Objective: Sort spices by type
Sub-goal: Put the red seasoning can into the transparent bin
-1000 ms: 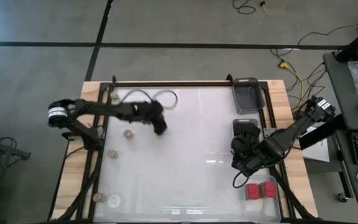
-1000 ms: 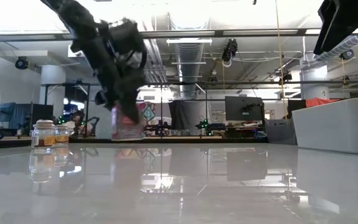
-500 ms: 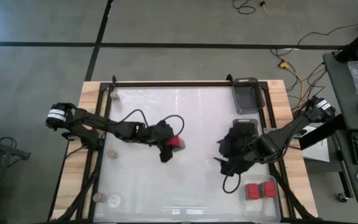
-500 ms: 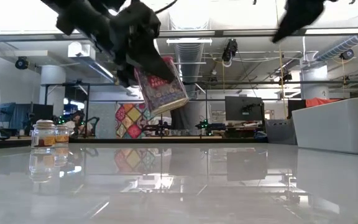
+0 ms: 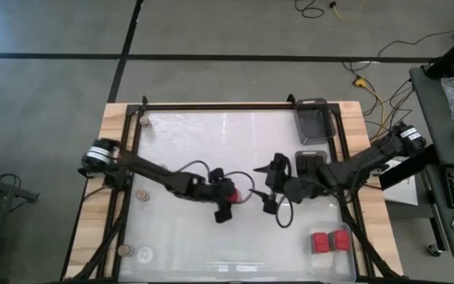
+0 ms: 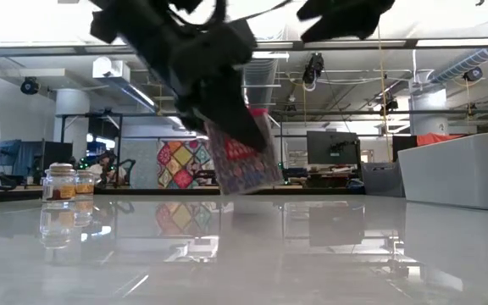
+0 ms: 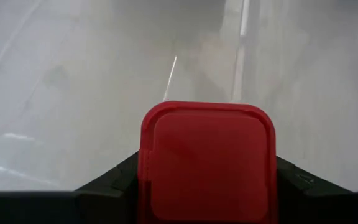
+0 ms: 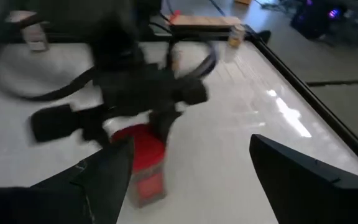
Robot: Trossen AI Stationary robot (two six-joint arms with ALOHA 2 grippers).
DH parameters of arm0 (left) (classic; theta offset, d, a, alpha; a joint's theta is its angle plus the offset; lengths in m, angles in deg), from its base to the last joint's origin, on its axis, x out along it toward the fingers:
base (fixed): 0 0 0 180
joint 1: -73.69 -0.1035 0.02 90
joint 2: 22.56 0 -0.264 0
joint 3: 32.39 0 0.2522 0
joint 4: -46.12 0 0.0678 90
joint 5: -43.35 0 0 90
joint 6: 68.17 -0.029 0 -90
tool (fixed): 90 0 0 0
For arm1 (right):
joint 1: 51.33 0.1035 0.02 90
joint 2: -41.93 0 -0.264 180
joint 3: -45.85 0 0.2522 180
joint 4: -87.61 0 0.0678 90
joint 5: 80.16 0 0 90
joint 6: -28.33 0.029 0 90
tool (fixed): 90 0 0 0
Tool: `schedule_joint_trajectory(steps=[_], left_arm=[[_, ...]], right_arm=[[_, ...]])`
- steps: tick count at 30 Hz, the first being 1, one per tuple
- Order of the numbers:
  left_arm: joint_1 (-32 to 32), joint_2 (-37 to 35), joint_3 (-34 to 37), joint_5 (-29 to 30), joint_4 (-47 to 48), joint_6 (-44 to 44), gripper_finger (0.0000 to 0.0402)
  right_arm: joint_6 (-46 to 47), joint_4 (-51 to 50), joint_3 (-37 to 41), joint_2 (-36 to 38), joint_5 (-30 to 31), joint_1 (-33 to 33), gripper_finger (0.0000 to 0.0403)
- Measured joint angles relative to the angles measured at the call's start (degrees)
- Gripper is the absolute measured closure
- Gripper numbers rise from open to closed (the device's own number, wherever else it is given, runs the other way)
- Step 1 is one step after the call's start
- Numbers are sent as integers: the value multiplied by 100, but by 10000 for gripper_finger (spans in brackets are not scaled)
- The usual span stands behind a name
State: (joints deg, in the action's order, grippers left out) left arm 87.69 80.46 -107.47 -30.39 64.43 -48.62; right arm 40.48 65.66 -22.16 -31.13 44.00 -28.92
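Mid-frame, the left gripper (image 5: pixel 228 192) pinches a red rectangular spice block (image 7: pixel 207 163) (lifted off the table); the right gripper (image 5: pixel 265 188) faces it, fingers spread.

The spice block (image 5: pixel 226 189) in the black left gripper (image 5: pixel 228 195) has a bright red lid and a red and purple label with a busy pattern. The right gripper (image 5: pixel 268 188) is black too. Two more red blocks (image 5: pixel 331 241) sit together. The table (image 5: pixel 180 142) is shiny white with a light wood edge. The little jars (image 6: pixel 68 182) are clear with brownish tops.
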Motion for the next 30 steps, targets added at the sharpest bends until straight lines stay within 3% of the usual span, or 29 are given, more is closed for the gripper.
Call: schedule_joint_trajectory(steps=[9, 14, 20, 30], left_arm=[[0, 809, -1455, -22, 1486, -653, 210], [0, 964, -1538, -16, 1592, -784, 204], [39, 1015, -1497, 420, 1336, -701, 183], [207, 756, -1461, 578, 1709, -785, 143]], right_arm=[[44, -373, 112, 0, -511, 0, 68], [473, -759, 163, -35, -765, 7, 58], [476, -728, 210, -365, -806, 24, 50], [432, -145, 188, -807, -1289, -22, 48]])
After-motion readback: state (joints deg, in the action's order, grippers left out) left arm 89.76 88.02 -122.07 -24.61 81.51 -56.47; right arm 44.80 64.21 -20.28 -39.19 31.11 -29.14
